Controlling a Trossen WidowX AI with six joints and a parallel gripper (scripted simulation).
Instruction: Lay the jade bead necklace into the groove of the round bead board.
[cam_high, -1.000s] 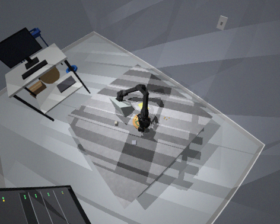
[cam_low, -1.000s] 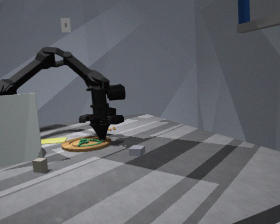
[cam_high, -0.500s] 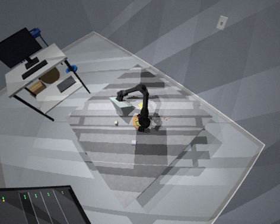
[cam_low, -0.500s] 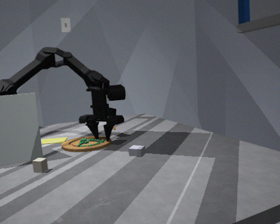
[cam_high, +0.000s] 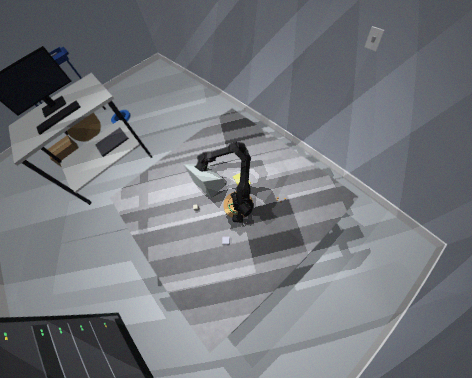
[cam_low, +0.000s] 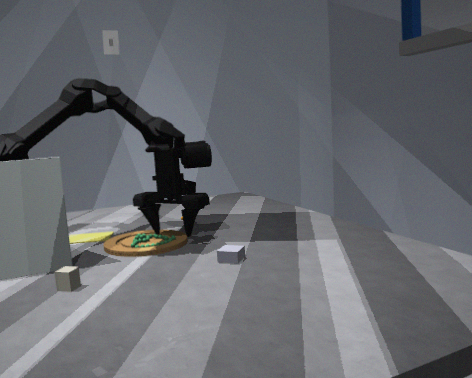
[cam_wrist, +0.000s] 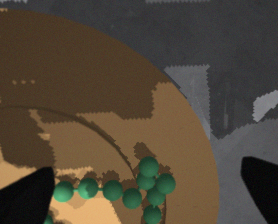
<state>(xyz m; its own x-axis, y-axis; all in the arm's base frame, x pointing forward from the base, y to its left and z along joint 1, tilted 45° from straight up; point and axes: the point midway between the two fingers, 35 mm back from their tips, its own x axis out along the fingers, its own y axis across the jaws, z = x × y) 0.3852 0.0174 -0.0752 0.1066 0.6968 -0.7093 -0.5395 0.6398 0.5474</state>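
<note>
The round bead board (cam_high: 227, 206) (cam_low: 114, 246) (cam_wrist: 192, 145) lies flat, orange-brown, with a thin circular groove. The jade bead necklace (cam_low: 142, 238) (cam_wrist: 113, 190) lies on it as green beads, bunched at the left in the exterior view. In the wrist view a row of beads runs inside the groove's circle and meets a small cluster on the groove's line at the right. My gripper (cam_low: 173, 234) (cam_wrist: 148, 170) is wide open, low over the board's right part, its fingertips on either side of that cluster. The left finger hides some beads.
A pale upright panel (cam_high: 206, 181) (cam_low: 31, 215) stands beside the arm's base. A yellow flat piece (cam_high: 237, 178) (cam_low: 92, 237) lies behind the board. A beige cube (cam_high: 195, 207) (cam_low: 67, 279) and a pale lilac block (cam_high: 226, 240) (cam_low: 231, 254) sit nearby.
</note>
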